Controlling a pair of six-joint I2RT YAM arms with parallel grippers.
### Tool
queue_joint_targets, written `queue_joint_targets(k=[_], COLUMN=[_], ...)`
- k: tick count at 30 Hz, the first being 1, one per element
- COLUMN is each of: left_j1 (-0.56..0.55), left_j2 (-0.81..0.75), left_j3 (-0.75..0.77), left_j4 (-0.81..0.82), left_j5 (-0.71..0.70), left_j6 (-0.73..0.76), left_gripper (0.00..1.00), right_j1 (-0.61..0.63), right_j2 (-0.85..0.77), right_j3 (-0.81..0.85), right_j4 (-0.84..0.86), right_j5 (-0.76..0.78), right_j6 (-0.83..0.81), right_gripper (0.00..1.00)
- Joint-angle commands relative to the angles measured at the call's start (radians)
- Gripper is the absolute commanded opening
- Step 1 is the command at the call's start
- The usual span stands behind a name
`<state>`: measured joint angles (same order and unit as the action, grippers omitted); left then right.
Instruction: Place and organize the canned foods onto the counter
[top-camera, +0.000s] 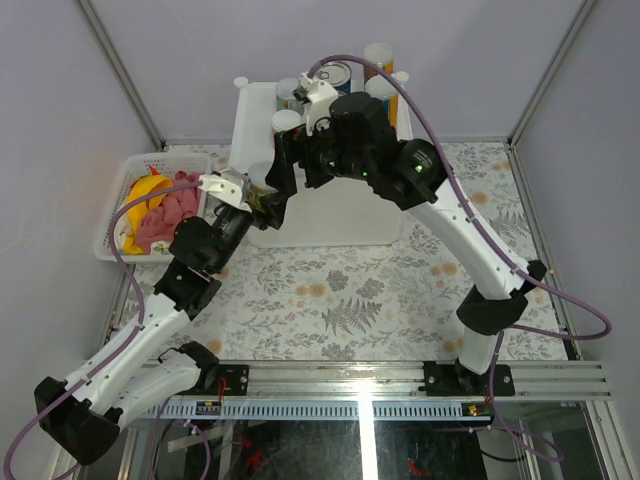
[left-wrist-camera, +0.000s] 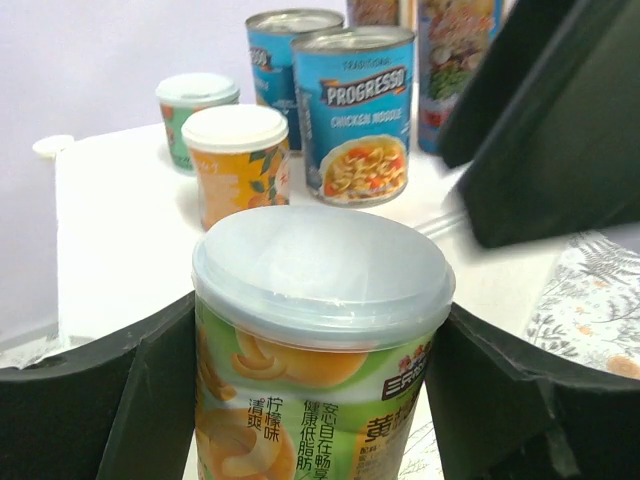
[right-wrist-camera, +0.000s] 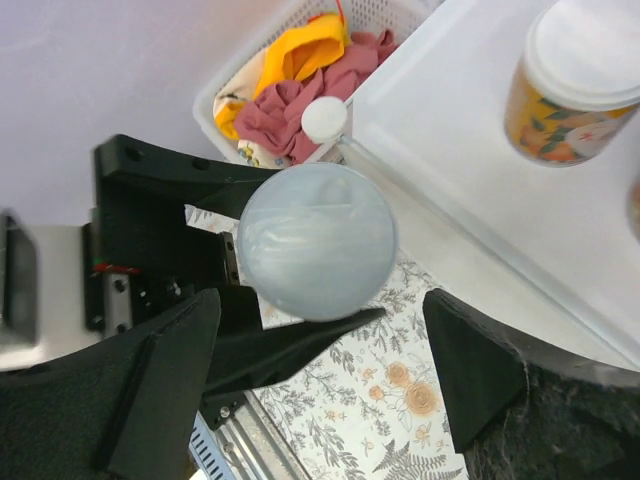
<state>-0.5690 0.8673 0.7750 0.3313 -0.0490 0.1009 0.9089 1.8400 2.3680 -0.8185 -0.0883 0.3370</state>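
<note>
My left gripper (left-wrist-camera: 320, 390) is shut on a tall green-labelled canister (left-wrist-camera: 320, 280) with a pale lid, upright, just off the near-left corner of the white counter (left-wrist-camera: 110, 230). On the counter stand a yellow-labelled jar (left-wrist-camera: 238, 160), a green jar (left-wrist-camera: 195, 105), two blue-labelled cans (left-wrist-camera: 355, 115) and tall canisters (left-wrist-camera: 455, 60) at the back. My right gripper (right-wrist-camera: 320, 330) is open and empty, hovering above the held canister's lid (right-wrist-camera: 315, 240). In the top view the left gripper (top-camera: 258, 195) and the right gripper (top-camera: 285, 160) meet at the counter's (top-camera: 330, 215) left front.
A white mesh basket (top-camera: 115, 215) with yellow and pink cloth (top-camera: 170, 210) stands left of the counter. The floral mat (top-camera: 350, 300) covers the table in front. The right arm (top-camera: 440, 195) crosses over the counter's right part.
</note>
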Motion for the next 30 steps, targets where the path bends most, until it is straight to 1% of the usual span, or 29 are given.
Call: queue_joint_targets(k=[1, 7, 10, 12, 17, 22, 26, 30], left_j1=[0.006, 0.006, 0.006, 0.005, 0.006, 0.006, 0.006, 0.007], left_j2=[-0.025, -0.017, -0.009, -0.002, 0.04, 0.103, 0.161, 0.211], left_j3=[0.009, 0.018, 0.036, 0.05, 0.085, 0.113, 0.14, 0.153], left_j4=[0.096, 0.112, 0.125, 0.136, 0.225, 0.33, 0.407, 0.478], left_j5=[-0.052, -0.059, -0.085, -0.135, -0.263, -0.355, -0.411, -0.434], left_j6=[-0.01, -0.014, -0.024, -0.04, -0.081, -0.119, -0.091, -0.064], left_gripper=[0.0, 0.0, 0.0, 0.0, 0.0, 0.0, 0.0, 0.0], right_j1=[-0.028, -0.032, -0.032, -0.032, -0.031, -0.032, -0.032, -0.032], right_j2=[-0.091, -0.099, -0.148, -0.183, -0.283, -0.337, -0.375, -0.396], right_j3=[0.036, 0.029, -0.037, -0.085, -0.231, -0.307, -0.354, -0.384], right_j4=[0.062, 0.071, 0.111, 0.137, 0.209, 0.238, 0.262, 0.277], right_j5=[0.024, 0.032, 0.059, 0.084, 0.125, 0.141, 0.152, 0.157], right_j6=[-0.026, -0.027, -0.031, -0.04, -0.062, -0.076, -0.091, -0.106], right_gripper=[0.9, 0.91, 0.91, 0.91, 0.91, 0.91, 0.91, 0.91])
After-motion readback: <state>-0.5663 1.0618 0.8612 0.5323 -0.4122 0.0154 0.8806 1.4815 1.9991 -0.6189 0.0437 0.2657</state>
